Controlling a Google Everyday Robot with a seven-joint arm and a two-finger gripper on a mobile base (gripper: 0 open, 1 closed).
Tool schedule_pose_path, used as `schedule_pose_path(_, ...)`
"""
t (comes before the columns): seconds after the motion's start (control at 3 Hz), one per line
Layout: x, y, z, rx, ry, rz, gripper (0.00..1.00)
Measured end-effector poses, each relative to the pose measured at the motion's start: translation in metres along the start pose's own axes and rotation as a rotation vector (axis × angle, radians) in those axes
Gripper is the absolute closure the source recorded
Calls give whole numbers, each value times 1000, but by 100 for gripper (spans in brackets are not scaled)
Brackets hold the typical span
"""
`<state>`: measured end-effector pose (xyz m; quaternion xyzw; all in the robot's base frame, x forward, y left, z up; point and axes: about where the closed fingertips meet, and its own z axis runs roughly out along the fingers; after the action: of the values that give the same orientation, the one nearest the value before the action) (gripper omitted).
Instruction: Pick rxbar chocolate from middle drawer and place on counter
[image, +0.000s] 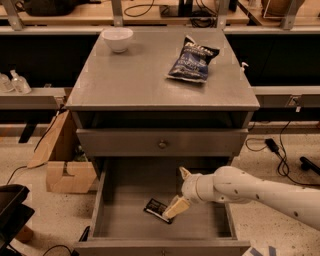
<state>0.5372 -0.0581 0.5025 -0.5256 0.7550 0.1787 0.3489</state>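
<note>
reaching into the middle drawer (122, 200), grasp step by my read. the gripper (175, 194) has its jaws spread wide, holding nothing, with the lower finger at the rxbar chocolate (156, 210), which lies flat on the drawer floor. next: straddle the bar, close, lift to the counter (135, 77).

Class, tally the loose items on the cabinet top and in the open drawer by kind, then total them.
bowl: 1, on the counter
chip bag: 1, on the counter
rxbar chocolate: 1, in the middle drawer, by the gripper
Total: 3
</note>
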Motion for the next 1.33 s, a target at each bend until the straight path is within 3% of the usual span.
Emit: schedule_pose_path(1.33, 76, -3, 84, -36, 202, -16, 0)
